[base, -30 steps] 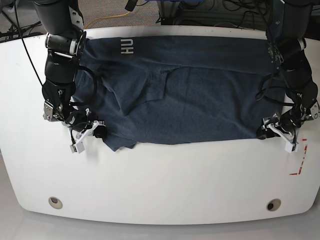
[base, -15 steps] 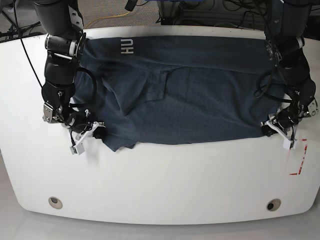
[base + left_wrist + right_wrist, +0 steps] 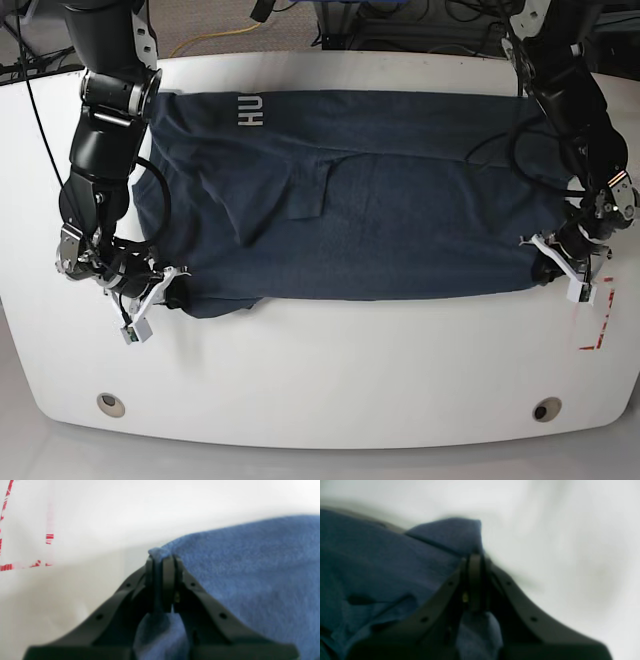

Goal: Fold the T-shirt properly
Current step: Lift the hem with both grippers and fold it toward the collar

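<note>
Left gripper [image 3: 548,264] and right gripper [image 3: 172,291] clamped on bottom corners of T-shirt [image 3: 380,195] spread across upper table [image 3: 330,370]; soft, light, limp, best taken by corners.

We are seeing two glossy black arms trailing black cables, with white brackets near matte black fingers [image 3: 168,580] showing small screw holes.

Bright, even light; the white table [image 3: 320,370] glares softly along its near edge. Both wrist views are blurred, the right one worst
</note>
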{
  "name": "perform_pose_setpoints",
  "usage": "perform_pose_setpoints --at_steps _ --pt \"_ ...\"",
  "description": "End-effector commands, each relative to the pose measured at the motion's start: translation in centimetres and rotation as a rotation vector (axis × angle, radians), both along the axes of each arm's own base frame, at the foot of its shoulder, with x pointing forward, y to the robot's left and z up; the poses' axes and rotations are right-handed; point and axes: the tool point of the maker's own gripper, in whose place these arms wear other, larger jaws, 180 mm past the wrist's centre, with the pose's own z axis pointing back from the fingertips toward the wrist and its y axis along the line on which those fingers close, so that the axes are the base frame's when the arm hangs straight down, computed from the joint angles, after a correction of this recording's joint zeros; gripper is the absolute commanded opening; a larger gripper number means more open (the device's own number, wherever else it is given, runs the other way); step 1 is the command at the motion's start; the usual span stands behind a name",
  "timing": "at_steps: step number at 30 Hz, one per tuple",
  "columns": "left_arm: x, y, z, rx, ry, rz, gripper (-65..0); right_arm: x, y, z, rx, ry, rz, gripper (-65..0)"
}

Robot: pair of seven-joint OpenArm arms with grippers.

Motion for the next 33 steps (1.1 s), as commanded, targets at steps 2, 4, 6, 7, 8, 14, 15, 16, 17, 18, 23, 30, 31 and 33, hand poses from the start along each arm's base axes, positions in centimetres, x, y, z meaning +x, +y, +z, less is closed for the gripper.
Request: perform_pose_setpoints --at_steps 2,4,6,7,8,14,15,16,17,18,23,30,31,33 --pt "0.2 0.7 3.0 0.049 -0.085 -0.002 -62.6 0.9 -0.8 3.9 -0.053 -0.098 0.011 -65.0" --pt "-0.4 0.6 3.4 0.072 -0.095 -0.008 -62.6 0.7 -0.7 5.1 -0.088 -0.127 0.026 -65.0" --pt "-1.0 0.5 3.9 0.101 -0.107 -0.016 -62.6 -0.1 -0.7 5.7 -0.136 -0.133 0.043 -65.0" --pt "-1.4 0.5 4.0 0.114 -0.109 -0.02 -62.6 -0.5 -0.6 6.1 -0.16 -0.136 0.052 -65.0" --pt "-1.9 0.4 4.2 0.128 -0.114 -0.024 -62.6 -0.9 -0.5 6.5 -0.184 -0.144 0.061 -65.0" --pt "-4.2 -0.2 4.8 0.196 -0.123 -0.053 -62.6 -3.9 1.0 7.4 -0.225 -0.194 0.111 -65.0" --pt "-4.5 -0.2 4.8 0.201 -0.122 -0.056 -62.6 -4.3 1.1 7.4 -0.216 -0.196 0.117 -65.0" --pt "-4.9 -0.3 4.6 0.209 -0.116 -0.061 -62.6 -4.8 1.1 7.3 -0.198 -0.198 0.115 -65.0" --pt "-5.3 -0.4 4.5 0.214 -0.111 -0.064 -62.6 -5.4 1.0 7.0 -0.182 -0.192 0.108 -65.0" --pt "-5.7 -0.4 4.2 0.219 -0.102 -0.068 -62.5 -6.1 0.5 6.7 -0.17 -0.18 0.093 -65.0" --pt "-8.1 0.0 1.9 0.239 -0.002 -0.071 -62.2 -9.3 -0.6 5.4 -0.086 -0.142 0.037 -65.0" --pt "-11.1 4.3 1.6 0.325 0.135 0.026 -62.1 -13.3 -0.1 3.9 -0.041 -0.107 0.014 -65.0" --pt "-11.5 4.6 1.6 0.334 0.154 0.033 -62.1 -13.9 0.3 3.5 -0.029 -0.097 0.017 -65.0" --pt "-12.5 5.1 1.2 0.349 0.191 0.043 -62.1 -14.9 0.6 3.2 -0.006 -0.087 0.015 -65.0"
